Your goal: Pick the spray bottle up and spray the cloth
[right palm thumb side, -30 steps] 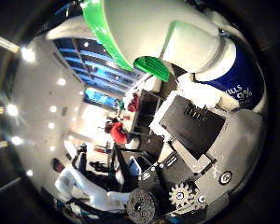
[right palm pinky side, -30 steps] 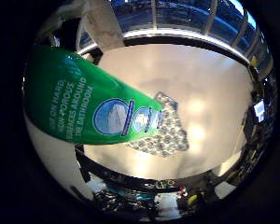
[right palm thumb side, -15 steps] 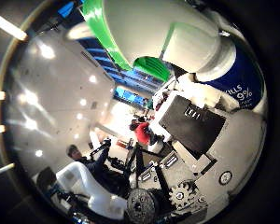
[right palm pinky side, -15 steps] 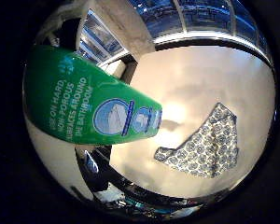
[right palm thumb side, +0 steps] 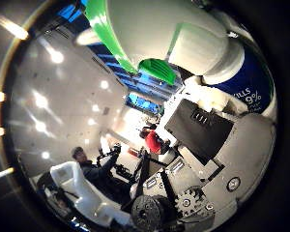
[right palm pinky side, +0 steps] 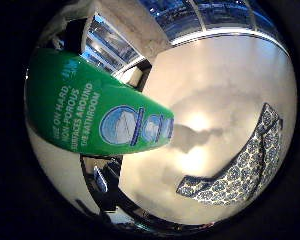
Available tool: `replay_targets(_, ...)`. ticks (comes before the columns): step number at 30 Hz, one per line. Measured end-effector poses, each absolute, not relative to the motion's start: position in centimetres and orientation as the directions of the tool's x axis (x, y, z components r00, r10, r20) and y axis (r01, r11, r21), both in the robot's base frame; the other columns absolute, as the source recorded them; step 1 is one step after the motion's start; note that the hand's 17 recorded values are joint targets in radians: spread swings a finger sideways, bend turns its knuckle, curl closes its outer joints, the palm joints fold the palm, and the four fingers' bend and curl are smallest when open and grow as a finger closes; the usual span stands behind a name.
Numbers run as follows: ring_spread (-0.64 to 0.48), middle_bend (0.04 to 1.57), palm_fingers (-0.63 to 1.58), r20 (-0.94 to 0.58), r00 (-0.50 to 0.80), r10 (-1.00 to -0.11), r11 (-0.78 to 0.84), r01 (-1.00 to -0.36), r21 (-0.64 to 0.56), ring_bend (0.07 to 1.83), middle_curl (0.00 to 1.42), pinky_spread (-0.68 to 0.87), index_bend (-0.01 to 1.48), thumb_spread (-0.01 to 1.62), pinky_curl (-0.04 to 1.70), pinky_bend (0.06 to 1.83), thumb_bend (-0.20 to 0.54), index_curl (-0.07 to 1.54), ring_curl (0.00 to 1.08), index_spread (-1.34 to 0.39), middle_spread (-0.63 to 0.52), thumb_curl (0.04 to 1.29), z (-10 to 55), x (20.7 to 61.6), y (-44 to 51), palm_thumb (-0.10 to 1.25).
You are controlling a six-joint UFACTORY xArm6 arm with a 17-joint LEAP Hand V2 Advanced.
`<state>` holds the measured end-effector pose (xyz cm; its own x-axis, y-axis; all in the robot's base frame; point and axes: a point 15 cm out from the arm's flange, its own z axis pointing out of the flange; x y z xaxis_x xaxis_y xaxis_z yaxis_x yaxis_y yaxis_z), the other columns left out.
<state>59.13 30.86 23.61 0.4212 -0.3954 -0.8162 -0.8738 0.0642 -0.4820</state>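
Spray bottle (right palm pinky side: 97,112) lifted; aiming step in hand.
Hand (right palm thumb side: 208,159) apparently curls round the bottle; next, direct nozzle at cloth (right palm pinky side: 240,167) on tabletop (right palm pinky side: 215,95), squeeze trigger (right palm thumb side: 157,70).

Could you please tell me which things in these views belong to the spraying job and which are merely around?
For the job: spray bottle, held in the hand; patterned cloth lying on the pale table.

Merely around: white chair; ceiling lights.

Green spray bottle (right palm pinky side: 97,117) held above patterned cloth (right palm pinky side: 240,165) lying flat.
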Motion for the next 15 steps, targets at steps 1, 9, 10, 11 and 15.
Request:
replay_targets(1, -0.14, 1.32, 1.21, -0.817, 0.414, -0.4, 0.063, -0.877, -0.476, 1.46, 0.6, -0.2, 1.1, 0.42, 1.16, 1.03, -0.024, 0.74, 0.55, -0.23, -0.07, 0.93, 22.8, 59.4, 30.6, 1.01)
replay_targets(9, -0.14, 1.32, 1.21, -0.811, 0.399, -0.427, 0.049, -0.886, -0.461, 1.46, 0.6, -0.21, 1.1, 0.49, 1.15, 1.03, -0.025, 0.74, 0.54, -0.22, -0.07, 0.93, 18.7, 61.4, 29.0, 0.97)
replay_targets(10, -0.14, 1.32, 1.22, -0.808, 0.398, -0.434, 0.044, -0.887, -0.46, 1.45, 0.6, -0.21, 1.1, 0.51, 1.15, 1.03, -0.031, 0.75, 0.54, -0.22, -0.07, 0.92, 18.2, 61.6, 28.6, 0.95)
replay_targets(11, -0.14, 1.32, 1.22, -0.804, 0.4, -0.44, 0.039, -0.886, -0.462, 1.45, 0.6, -0.22, 1.1, 0.53, 1.14, 1.03, -0.027, 0.75, 0.54, -0.22, -0.07, 0.92, 17.9, 61.8, 28.2, 0.94)
replay_targets(15, -0.14, 1.28, 1.2, -0.804, 0.388, -0.451, 0.041, -0.89, -0.453, 1.43, 0.58, -0.24, 1.03, 0.62, 1.07, 1.01, -0.035, 0.73, 0.53, -0.23, -0.07, 0.88, 17.0, 62.1, 27.2, 0.88)
